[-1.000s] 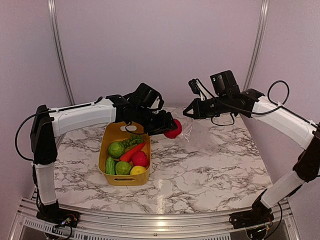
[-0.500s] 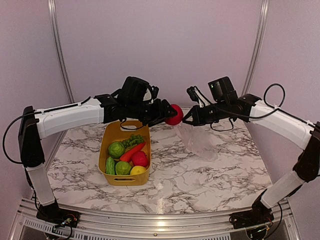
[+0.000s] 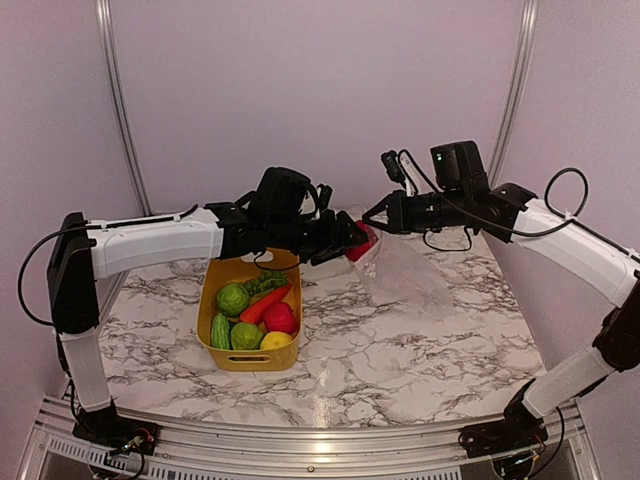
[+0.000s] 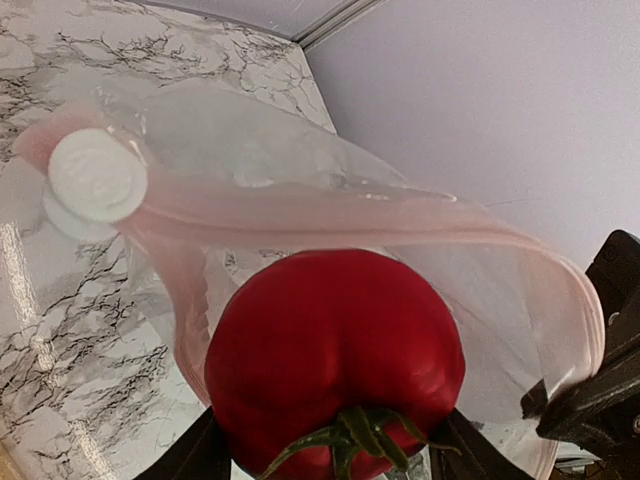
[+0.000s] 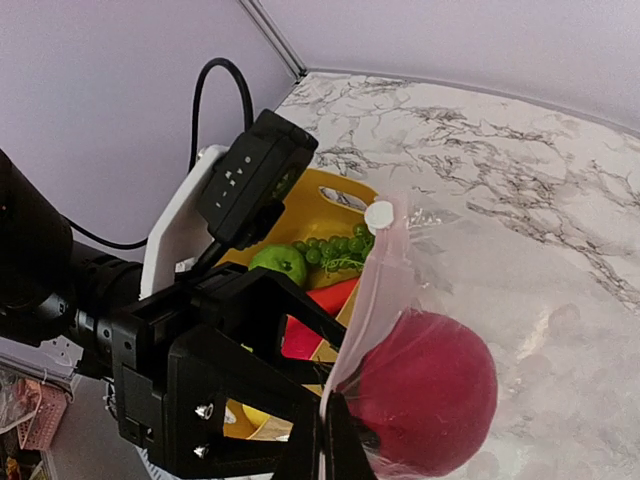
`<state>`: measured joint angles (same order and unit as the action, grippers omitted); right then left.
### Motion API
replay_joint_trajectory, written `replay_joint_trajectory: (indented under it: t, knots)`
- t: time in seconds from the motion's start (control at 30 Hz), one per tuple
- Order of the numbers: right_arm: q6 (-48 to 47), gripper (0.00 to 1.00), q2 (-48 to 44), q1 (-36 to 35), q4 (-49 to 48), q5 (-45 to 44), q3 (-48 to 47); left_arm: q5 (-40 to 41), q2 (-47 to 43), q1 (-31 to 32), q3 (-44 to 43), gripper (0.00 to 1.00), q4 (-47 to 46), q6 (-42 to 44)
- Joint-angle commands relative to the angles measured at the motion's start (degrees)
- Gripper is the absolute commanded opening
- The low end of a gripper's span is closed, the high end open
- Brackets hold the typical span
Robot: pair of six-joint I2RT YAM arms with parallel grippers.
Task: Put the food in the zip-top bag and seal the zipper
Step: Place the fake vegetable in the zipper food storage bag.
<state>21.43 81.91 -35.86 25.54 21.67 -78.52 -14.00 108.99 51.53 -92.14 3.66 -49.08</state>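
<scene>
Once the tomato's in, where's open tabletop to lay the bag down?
Widest bare marble: right of the yellow bin, in front of the zip-top bag. A narrower strip lies left of the bin. Crowded: past the bin's far right corner, where left gripper, tomato and right gripper meet at the bag's mouth.

A glossy red tomato (image 4: 335, 350) is held at the gaping mouth of the clear zip-top bag (image 3: 405, 275), its pinkish zipper (image 4: 300, 215) unsealed.
</scene>
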Motion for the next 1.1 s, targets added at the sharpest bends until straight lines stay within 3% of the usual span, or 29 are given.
replay_joint_trajectory:
  t: [0.0, 0.13, 0.4, 0.47, 0.83, 0.93, 1.07]
  knots:
    - [1.96, 0.00, 1.04, -0.96, -3.69, 5.12, 1.08, -2.69, 1.39, 0.55, -2.68, 0.18, -1.72, 0.85]
    - [2.06, 0.00, 1.94, -1.83, -5.06, 8.26, 1.02, -4.54, 1.26, 0.54, -1.64, 0.22, -6.08, 0.88]
    - [3.44, 0.00, 1.27, -2.19, -8.60, 10.80, -0.01, -1.58, 2.23, 0.36, -2.39, 0.82, -3.78, -1.82]
    - [2.36, 0.00, 1.54, -2.07, -7.35, 9.64, -0.94, -0.34, 0.97, 0.28, -2.30, 0.90, -3.76, -0.39]
    - [-0.04, 0.00, 2.28, -1.31, -3.51, 3.42, 0.84, 4.57, -8.29, -0.82, -2.62, 0.92, 2.85, 1.64]
    - [-0.35, 0.00, 2.50, -1.28, -3.46, 2.73, 1.12, 7.08, -10.31, -0.83, -2.86, 0.89, 6.36, 1.67]
    - [-0.42, 0.00, 3.02, -1.31, -4.28, 2.86, 1.23, 13.58, -12.76, -0.84, -2.11, 0.76, 15.14, 0.99]
